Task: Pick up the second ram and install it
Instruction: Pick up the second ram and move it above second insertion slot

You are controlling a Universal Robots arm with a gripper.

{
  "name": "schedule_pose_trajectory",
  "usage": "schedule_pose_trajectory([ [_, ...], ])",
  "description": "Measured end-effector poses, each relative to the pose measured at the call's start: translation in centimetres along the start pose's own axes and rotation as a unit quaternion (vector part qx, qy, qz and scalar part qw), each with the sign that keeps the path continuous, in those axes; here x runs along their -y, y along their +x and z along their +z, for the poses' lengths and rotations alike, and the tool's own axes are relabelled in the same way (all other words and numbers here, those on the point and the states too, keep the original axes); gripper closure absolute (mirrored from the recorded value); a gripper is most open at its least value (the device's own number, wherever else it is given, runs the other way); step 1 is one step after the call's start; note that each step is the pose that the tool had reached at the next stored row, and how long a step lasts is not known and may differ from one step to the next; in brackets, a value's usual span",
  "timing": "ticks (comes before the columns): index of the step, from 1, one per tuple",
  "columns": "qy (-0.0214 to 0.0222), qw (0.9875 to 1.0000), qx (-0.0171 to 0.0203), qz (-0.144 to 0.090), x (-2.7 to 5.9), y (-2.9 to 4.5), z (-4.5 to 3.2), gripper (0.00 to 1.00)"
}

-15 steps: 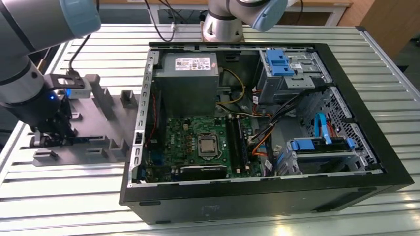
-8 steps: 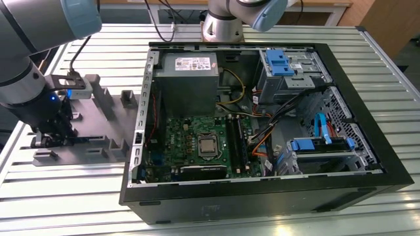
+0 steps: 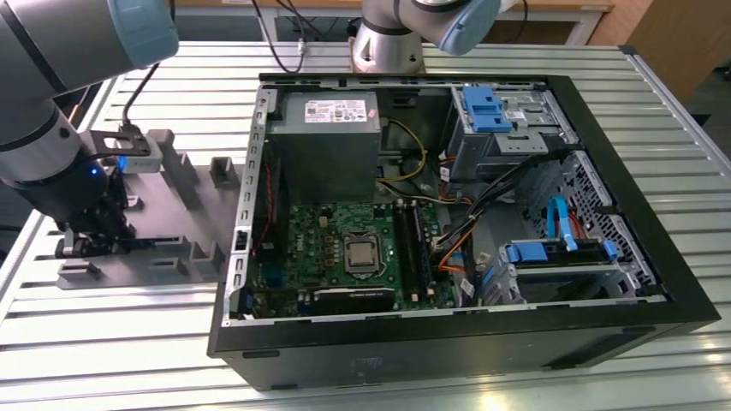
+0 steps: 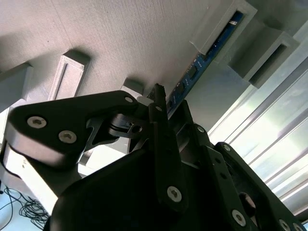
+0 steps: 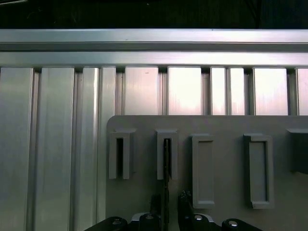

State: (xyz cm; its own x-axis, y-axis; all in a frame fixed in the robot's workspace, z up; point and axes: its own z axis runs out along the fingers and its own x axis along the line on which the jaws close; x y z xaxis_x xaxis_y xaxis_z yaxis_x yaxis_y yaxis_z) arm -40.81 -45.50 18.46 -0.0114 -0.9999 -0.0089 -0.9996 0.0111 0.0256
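The second ram (image 4: 202, 62) is a thin blue circuit-board stick standing on edge in a slotted block of the grey holder plate (image 4: 120, 38). In the first wrist view the ram (image 5: 166, 161) shows edge-on as a dark line in the second slot block. My gripper (image 5: 168, 201) is down at the stick with one finger on each side and a narrow gap still showing on one side. The second wrist view shows my gripper (image 4: 173, 103) straddling the stick's near end. In the exterior view my gripper (image 3: 92, 235) hangs low over the holder plate (image 3: 171, 257), at that view's left.
An open computer case (image 3: 639, 282) lies at the exterior view's right, with the green motherboard (image 3: 308, 240) and its long black slots (image 3: 412, 244) exposed. Blue drive latches (image 3: 485, 107) sit at the far end. Several empty slot blocks (image 5: 255, 168) stand on the holder plate. The ribbed aluminium table (image 5: 57, 144) surrounds everything.
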Motion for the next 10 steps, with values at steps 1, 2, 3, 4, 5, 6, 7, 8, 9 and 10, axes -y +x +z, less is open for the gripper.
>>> schedule_pose_trajectory([
  [1,0.0000,1.0000,0.0000,0.000,0.02,0.00,0.00,0.72],
  [2,0.0000,1.0000,0.0000,0.000,0.03,0.00,0.00,0.72],
  [3,0.0000,1.0000,0.0000,0.000,0.05,0.00,0.00,0.72],
  [4,0.0000,1.0000,0.0000,0.000,0.06,0.00,0.00,0.72],
  [5,0.0000,1.0000,0.0000,0.000,0.06,0.00,0.00,0.72],
  [6,0.0000,1.0000,0.0000,0.000,0.06,0.00,0.00,0.72],
  [7,0.0000,1.0000,0.0000,0.000,0.06,0.00,0.00,0.72],
  [8,0.0000,1.0000,0.0000,0.000,0.07,0.00,0.00,0.72],
  [9,0.0000,1.0000,0.0000,0.000,0.07,0.00,0.00,0.72],
  [10,0.0000,1.0000,0.0000,0.000,0.07,0.00,0.00,0.72],
])
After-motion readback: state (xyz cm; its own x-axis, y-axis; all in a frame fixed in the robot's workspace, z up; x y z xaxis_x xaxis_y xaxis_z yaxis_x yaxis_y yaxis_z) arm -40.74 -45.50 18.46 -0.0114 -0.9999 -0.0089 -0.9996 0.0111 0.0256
